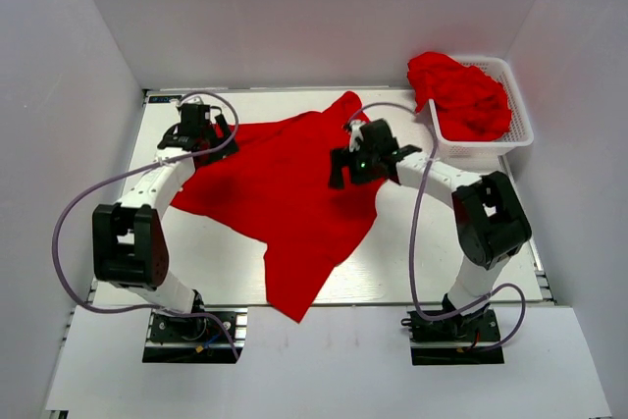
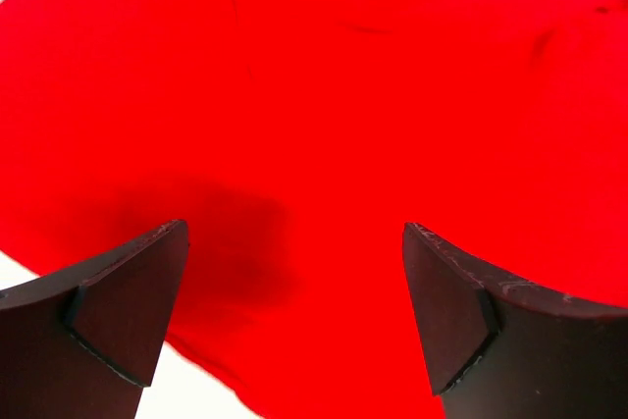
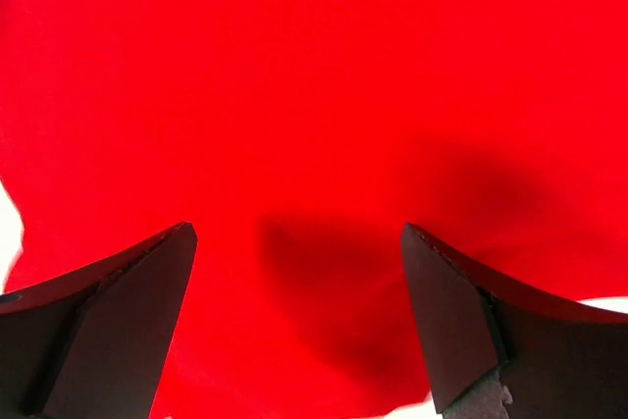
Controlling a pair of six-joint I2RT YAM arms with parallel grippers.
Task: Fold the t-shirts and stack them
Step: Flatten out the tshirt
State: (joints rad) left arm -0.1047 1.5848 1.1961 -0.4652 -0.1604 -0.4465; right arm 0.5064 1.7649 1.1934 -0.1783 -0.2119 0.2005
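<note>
From the overhead camera I see one red t-shirt (image 1: 285,193) lying opened out but crooked across the table (image 1: 442,262), with one corner reaching the near edge. The left gripper (image 1: 199,131) hangs over the shirt's far left part and the right gripper (image 1: 361,158) over its right side. I read that as both arms set wide apart so the cloth can be taken at two points and squared up for folding. At the far right corner stands a white basket (image 1: 522,134) holding a heap of red shirts (image 1: 461,95), piled loose above the rim. I take these for the shirts not yet folded, and I see no folded stack anywhere. In the left wrist view the jaws are spread wide with nothing between them. Red cloth fills the view below, and a strip of bare table shows at the lower left, so this gripper sits near an edge of the cloth. In the right wrist view the jaws gape the same way, empty, above smooth red fabric with a sliver of table at the bottom right.
</note>
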